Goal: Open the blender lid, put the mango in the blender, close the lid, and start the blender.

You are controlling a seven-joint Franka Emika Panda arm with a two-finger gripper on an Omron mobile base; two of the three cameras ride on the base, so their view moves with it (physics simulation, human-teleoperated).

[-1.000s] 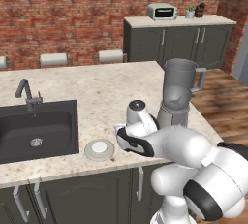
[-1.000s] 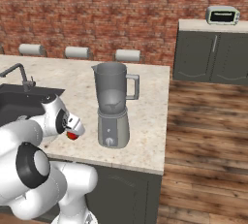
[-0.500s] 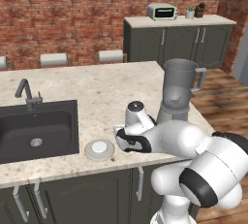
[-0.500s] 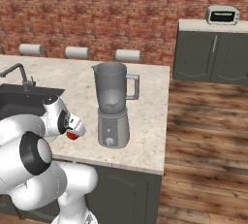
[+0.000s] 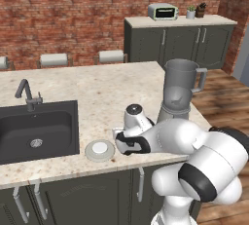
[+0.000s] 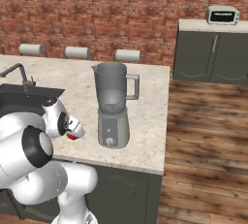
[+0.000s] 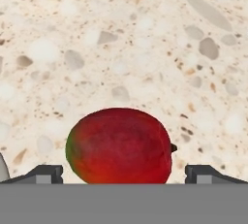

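Observation:
In the hand view the red mango (image 7: pixel 120 145) lies on the speckled counter, between the two dark fingertips (image 7: pixel 44 173). My gripper (image 7: pixel 125 173) is open, with a small gap on the mango's right side. From the right base view a bit of the mango (image 6: pixel 71 136) peeks out under the gripper (image 6: pixel 73 132). The blender (image 5: pixel 179 92) stands at the counter's right end, its smoky jar open on top. The round blender lid (image 5: pixel 99 150) lies flat near the front edge, just left of the gripper (image 5: pixel 118 139).
A dark sink (image 5: pixel 39 131) with a faucet (image 5: pixel 26 95) takes up the counter's left part. The counter's front edge (image 5: pixel 73 168) runs close below the lid. A toaster oven (image 5: pixel 163 10) sits on the far cabinets.
The arm's elbow has swung a little. The hand has stayed low over the mango, barely shifting. The blender and lid have not moved.

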